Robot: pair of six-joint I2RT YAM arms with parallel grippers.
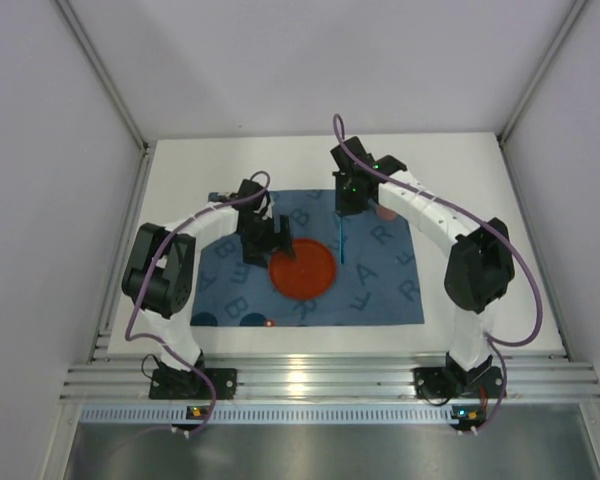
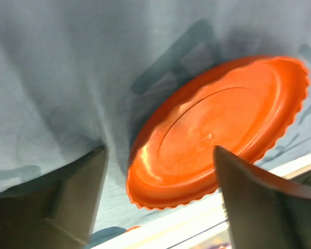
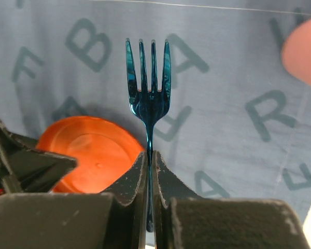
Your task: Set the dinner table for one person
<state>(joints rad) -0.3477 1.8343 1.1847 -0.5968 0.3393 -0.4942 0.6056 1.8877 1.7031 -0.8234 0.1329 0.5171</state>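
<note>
Table [image 1: 460,170]: the white top filled the middle of the overhead frame, with the rail along its bottom edge where both arms were bolted. It carried everything, and only a bare margin showed round the mat.

Mat [image 1: 380,290]: blue, lettered, flat at frame centre. I'd judge it marked the place setting.

Left arm [image 1: 195,225] came in from lower left, right arm [image 1: 430,215] from lower right. Both bent over the mat's upper half and neither crossed the other.

Plate [image 1: 303,270]: orange, scalloped rim, flat on the mat just left of centre. It looked placed, so that step read as done.

Left jaws: spread wide, nothing between them. Overhead they sat at the plate's upper-left rim. In the left wrist view the plate [image 2: 217,135] lay beyond the two fingers [image 2: 78,197]. Couldn't tell if a tip touched the rim. The wide spread would suit lifting clear without dragging the plate.

Right jaws: pressed together on the fork [image 3: 149,98] handle, with the tines pointing away from the wrist camera and the shaft in line with the fingers. Overhead the fork [image 1: 341,238] showed as a thin blue line just right of the plate's upper-right rim, over the mat. Couldn't tell if its tip touched the cloth.

Next call, probably: lay the fork beside the plate. Risks are nudging the plate, or the fork swivelling in so narrow a pinch.
</note>
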